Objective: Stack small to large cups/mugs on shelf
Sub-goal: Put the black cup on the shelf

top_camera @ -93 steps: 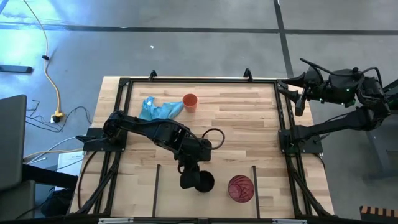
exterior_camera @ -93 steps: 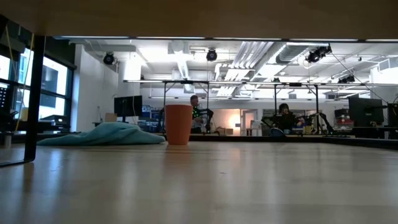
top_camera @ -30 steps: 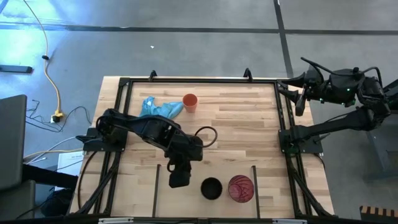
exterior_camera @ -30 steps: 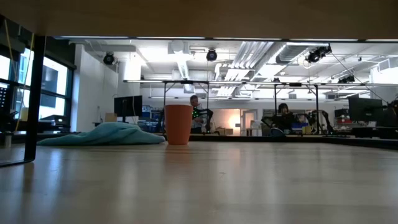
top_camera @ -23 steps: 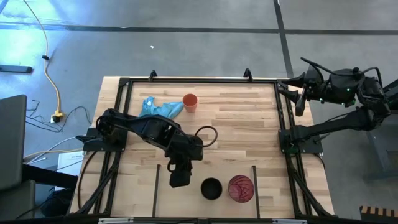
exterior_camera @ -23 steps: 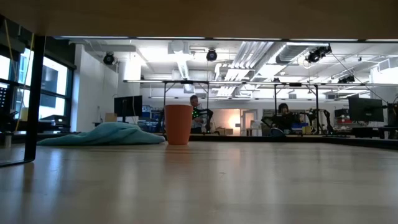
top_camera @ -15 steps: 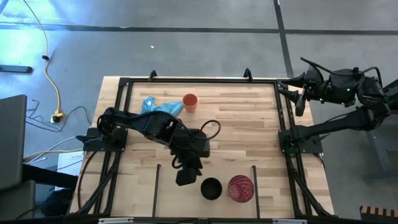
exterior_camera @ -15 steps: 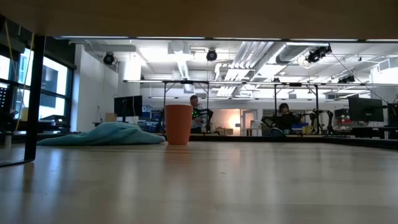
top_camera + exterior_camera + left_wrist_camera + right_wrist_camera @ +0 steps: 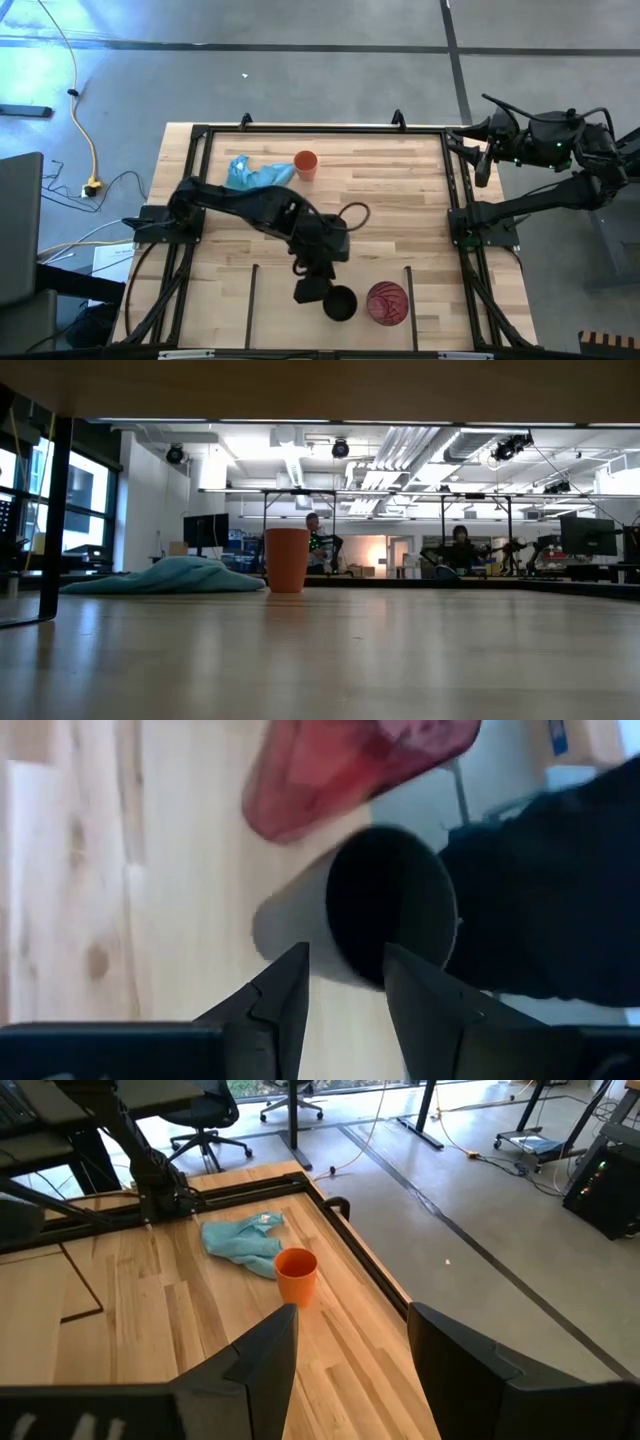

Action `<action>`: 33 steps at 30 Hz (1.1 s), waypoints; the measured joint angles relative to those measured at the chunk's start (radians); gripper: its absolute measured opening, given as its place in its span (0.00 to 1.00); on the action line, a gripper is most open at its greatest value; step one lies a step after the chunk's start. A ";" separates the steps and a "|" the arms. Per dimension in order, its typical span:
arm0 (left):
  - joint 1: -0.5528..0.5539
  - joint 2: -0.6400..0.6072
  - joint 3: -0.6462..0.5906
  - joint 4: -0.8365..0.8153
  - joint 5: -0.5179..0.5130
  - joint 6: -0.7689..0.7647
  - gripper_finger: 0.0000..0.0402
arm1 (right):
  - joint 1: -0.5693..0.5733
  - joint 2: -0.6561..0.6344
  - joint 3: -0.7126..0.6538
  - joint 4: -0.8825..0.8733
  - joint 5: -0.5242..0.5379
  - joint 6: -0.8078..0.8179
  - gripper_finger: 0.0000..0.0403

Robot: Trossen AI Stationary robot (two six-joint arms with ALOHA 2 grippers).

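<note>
The left gripper (image 9: 345,1005) hangs with jaws parted and empty, the black cup (image 9: 341,303) just ahead of its fingertips, near the bench's front edge on the shelf (image 9: 300,330). There are three cups: the black one, the red-pink cup (image 9: 387,302) just beside it, and the orange cup (image 9: 306,164) near the back edge beside one light-blue cloth (image 9: 255,174). The right gripper (image 9: 345,1350) waits with jaws open over the bench's back right corner.
</note>
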 joint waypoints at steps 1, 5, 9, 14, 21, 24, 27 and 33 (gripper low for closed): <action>0.000 0.012 0.001 0.019 0.012 0.003 0.29 | 0.000 0.000 0.000 -0.003 0.000 0.000 0.46; 0.000 0.026 0.001 0.031 0.025 0.006 0.29 | 0.000 0.000 0.000 -0.014 0.000 0.000 0.46; 0.001 0.039 0.000 0.034 0.028 0.006 0.29 | 0.000 0.000 0.000 -0.016 0.000 0.000 0.46; 0.001 0.041 0.003 0.041 0.029 0.006 0.29 | 0.000 0.000 0.000 -0.016 -0.001 0.000 0.46; 0.001 0.056 0.002 0.029 0.037 0.006 0.29 | 0.000 0.000 0.000 -0.019 -0.002 0.000 0.46; 0.001 0.063 0.000 0.020 0.055 0.005 0.29 | 0.000 0.000 0.000 -0.019 -0.003 0.000 0.46; 0.001 0.067 0.002 0.013 0.073 0.005 0.29 | 0.000 0.000 0.000 -0.019 -0.003 0.000 0.46; 0.001 0.068 0.001 -0.005 0.081 0.002 0.29 | 0.000 0.000 0.000 -0.019 -0.003 0.000 0.46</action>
